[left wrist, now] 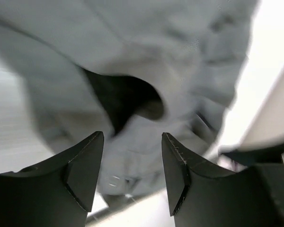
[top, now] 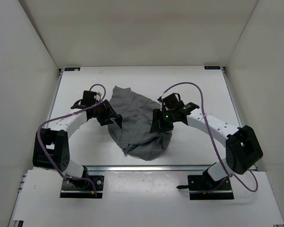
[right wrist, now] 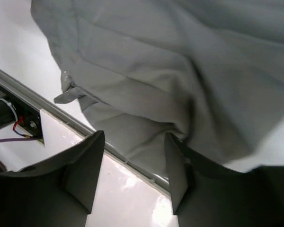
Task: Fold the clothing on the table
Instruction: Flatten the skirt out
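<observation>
Top external view shows the clothing bunched mid-table near the front rail, with the left gripper and right gripper at its sides, fingers spread and empty, probably so the cloth lies free.

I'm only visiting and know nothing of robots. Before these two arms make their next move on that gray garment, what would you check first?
1. Left gripper standing open, nothing between its fingers: ok.
2. Right gripper half open and closing, nothing between its fingers: ok.
3. Clothing lying flat: not ok, it is bunched and creased.
4. Clothing wholly on the table: ok, though its near edge lies close to the rail.
5. One gripper at each side of the clothing: ok.
6. Which edge is the waistband: cannot tell.
</observation>
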{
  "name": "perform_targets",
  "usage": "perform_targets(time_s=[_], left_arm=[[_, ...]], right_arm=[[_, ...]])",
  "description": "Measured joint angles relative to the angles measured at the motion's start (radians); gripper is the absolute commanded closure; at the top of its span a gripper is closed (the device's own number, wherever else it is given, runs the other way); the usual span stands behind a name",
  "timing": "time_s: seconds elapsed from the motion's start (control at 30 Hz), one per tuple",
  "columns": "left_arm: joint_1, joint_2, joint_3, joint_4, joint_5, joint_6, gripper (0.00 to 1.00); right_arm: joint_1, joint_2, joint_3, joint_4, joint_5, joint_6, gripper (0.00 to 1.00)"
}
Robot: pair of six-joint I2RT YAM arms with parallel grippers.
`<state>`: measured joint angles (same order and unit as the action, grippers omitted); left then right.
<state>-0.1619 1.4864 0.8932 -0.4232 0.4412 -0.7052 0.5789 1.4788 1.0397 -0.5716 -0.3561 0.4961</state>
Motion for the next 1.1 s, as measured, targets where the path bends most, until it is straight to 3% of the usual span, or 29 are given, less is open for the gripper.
perform_targets(time_s=[0.17, 0.37, 0.63, 0.7, 0.73, 0.8, 0.83, 0.87, 0.9, 1.1], left_arm=[[0.071, 0.028, 0.066, -0.05, -0.144, 0.025, 0.37], [0.127, 0.187, 0.343, -0.115, -0.273, 0.107, 0.32], [0.087, 0.413, 0.55, -0.236, -0.387, 0.227, 0.3], [0.072, 0.456, 0.555, -0.261, -0.401, 0.247, 0.34], [0.064, 0.472, 0.555, -0.275, -0.402, 0.256, 0.4], [0.048, 0.497, 0.553, -0.299, -0.407, 0.266, 0.54], [0.04, 0.503, 0.553, -0.308, -0.409, 0.271, 0.68], [0.032, 0.507, 0.553, -0.315, -0.412, 0.278, 0.87], [0.027, 0.51, 0.553, -0.321, -0.415, 0.279, 1.0], [0.022, 0.517, 0.578, -0.357, -0.393, 0.292, 1.0]], right_arm=[[0.163, 0.046, 0.03, 0.056, 0.092, 0.171, 0.55], [0.306, 0.137, 0.05, 0.154, 0.15, 0.406, 0.39], [0.346, 0.374, 0.174, 0.164, 0.148, 0.55, 0.36], [0.349, 0.399, 0.192, 0.154, 0.146, 0.563, 0.38], [0.352, 0.411, 0.203, 0.15, 0.143, 0.57, 0.41], [0.357, 0.435, 0.22, 0.143, 0.137, 0.575, 0.59], [0.358, 0.445, 0.229, 0.137, 0.131, 0.576, 0.67], [0.359, 0.455, 0.235, 0.131, 0.125, 0.573, 0.95], [0.36, 0.463, 0.239, 0.127, 0.121, 0.565, 1.0], [0.342, 0.476, 0.278, 0.047, 0.121, 0.494, 1.0]])
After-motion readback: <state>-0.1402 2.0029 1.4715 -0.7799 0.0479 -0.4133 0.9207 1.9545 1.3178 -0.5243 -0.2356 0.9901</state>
